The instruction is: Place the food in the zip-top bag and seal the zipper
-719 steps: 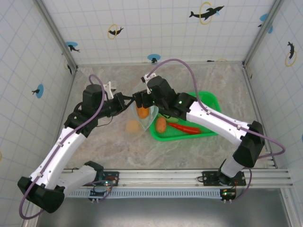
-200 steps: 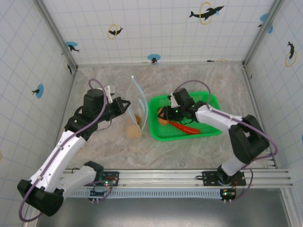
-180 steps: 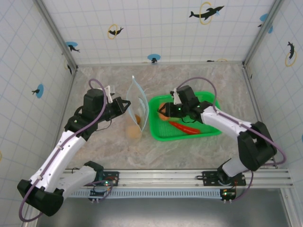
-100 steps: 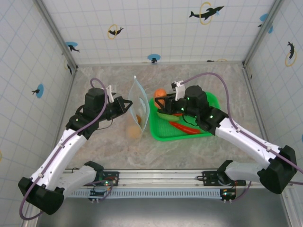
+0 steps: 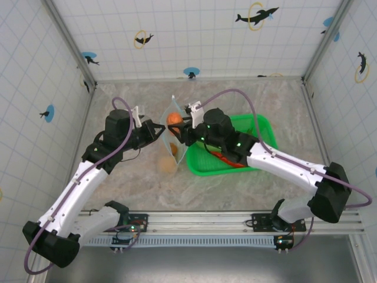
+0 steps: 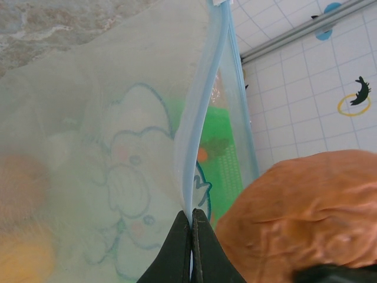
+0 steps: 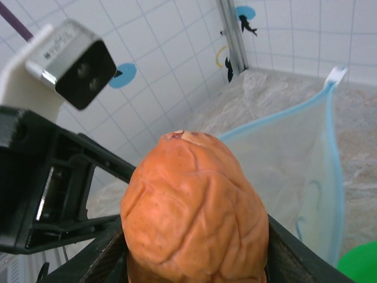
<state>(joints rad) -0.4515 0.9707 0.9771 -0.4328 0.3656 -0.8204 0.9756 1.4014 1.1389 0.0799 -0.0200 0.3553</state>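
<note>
The right end effector (image 5: 178, 122), gripping the brownish-orange oval (image 7: 194, 200), has left the green basket (image 5: 262, 127) for the zip-top bag (image 6: 118, 118) mid-frame, whose zipper (image 6: 203, 106) the left end effector (image 6: 191, 217) still pinches.

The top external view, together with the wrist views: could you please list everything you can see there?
zip-top bag: one, clear with a pale blue edge, held upright on the table
brownish-orange oval: one, at the bag's mouth
orange food: one, inside the bag
yellow-orange round fruit: one, inside the bag
red chili: one, in the basket
green basket: one, right of the bag
table: one, beige marbled
left claw: black, shut on the bag's edge
right claw: black, gripping the oval
</note>
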